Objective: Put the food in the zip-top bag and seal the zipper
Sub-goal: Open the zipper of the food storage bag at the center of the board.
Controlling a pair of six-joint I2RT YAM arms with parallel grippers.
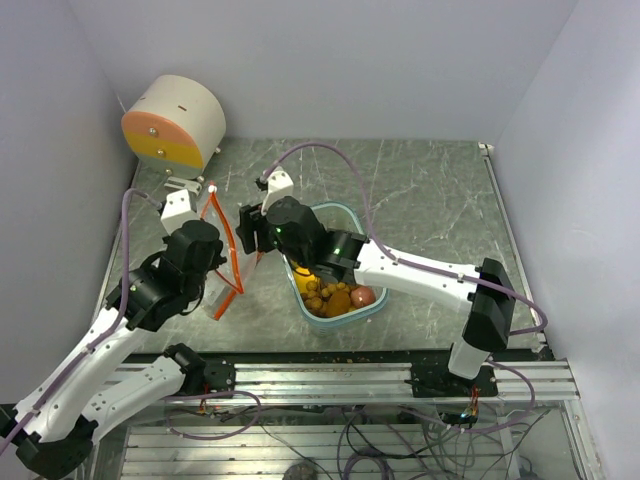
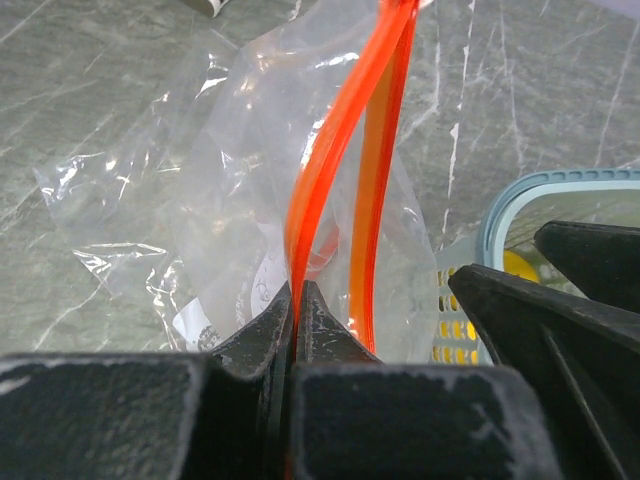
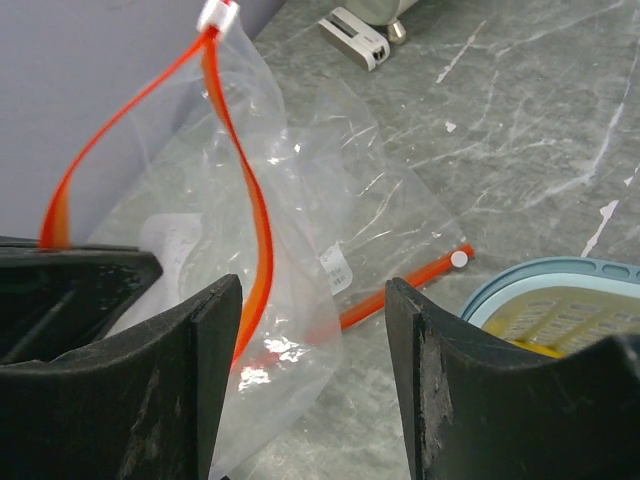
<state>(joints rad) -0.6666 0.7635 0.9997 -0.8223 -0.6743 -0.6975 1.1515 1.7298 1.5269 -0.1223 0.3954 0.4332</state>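
A clear zip-top bag (image 1: 226, 262) with an orange zipper (image 2: 330, 150) stands with its mouth held up, left of a pale teal basket (image 1: 344, 212). My left gripper (image 2: 297, 292) is shut on one orange zipper strip, and it shows in the top view (image 1: 220, 268) too. My right gripper (image 3: 310, 330) is open and empty at the bag's mouth, the other strip (image 3: 258, 230) next to its left finger. The food lies in the basket: yellow-orange fruit (image 1: 304, 275), a bunch of small brown fruits (image 1: 326, 296) and a reddish fruit (image 1: 363, 296).
A cream drum with an orange and yellow face (image 1: 175, 122) stands on a white foot (image 3: 355, 30) at the back left. Grey walls close in the table on three sides. The basket rim (image 3: 560, 282) lies just right of my right fingers.
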